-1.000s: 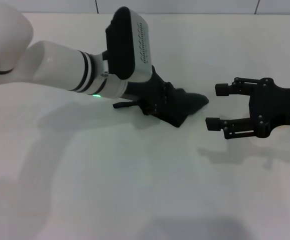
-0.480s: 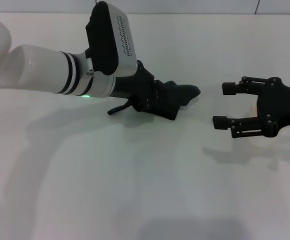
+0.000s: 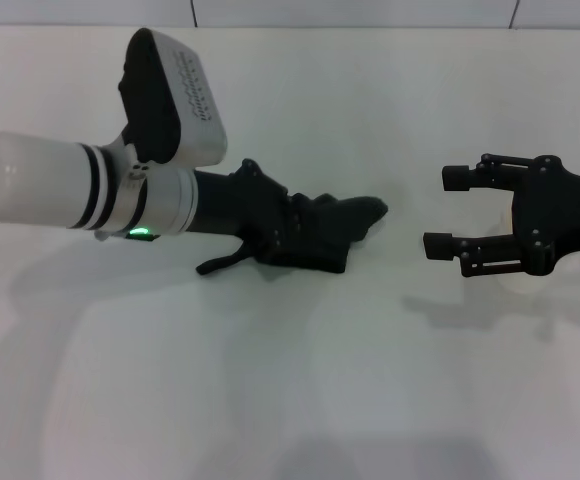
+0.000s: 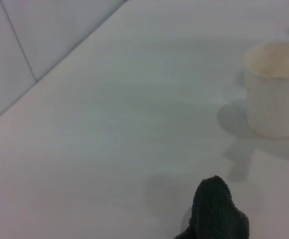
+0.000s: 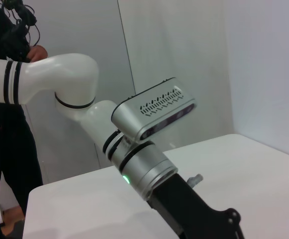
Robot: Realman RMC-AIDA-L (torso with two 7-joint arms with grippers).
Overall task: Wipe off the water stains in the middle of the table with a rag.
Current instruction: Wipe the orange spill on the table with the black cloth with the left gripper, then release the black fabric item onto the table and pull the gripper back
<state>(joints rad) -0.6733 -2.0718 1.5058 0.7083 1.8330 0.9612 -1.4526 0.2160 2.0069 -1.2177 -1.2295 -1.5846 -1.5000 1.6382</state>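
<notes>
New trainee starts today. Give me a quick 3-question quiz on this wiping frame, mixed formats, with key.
1. True or false: the left gripper presses the rag onto the table.
2. Multiple choice: the right gripper is A) shut on the rag, B) open and apart from the rag, C) holding the cup.
3. Fill in: in the head view, the orange-brown water stains are ____ to be seen on the table around the rag.

Key: 1 true. 2 B. 3 nowhere.
</notes>
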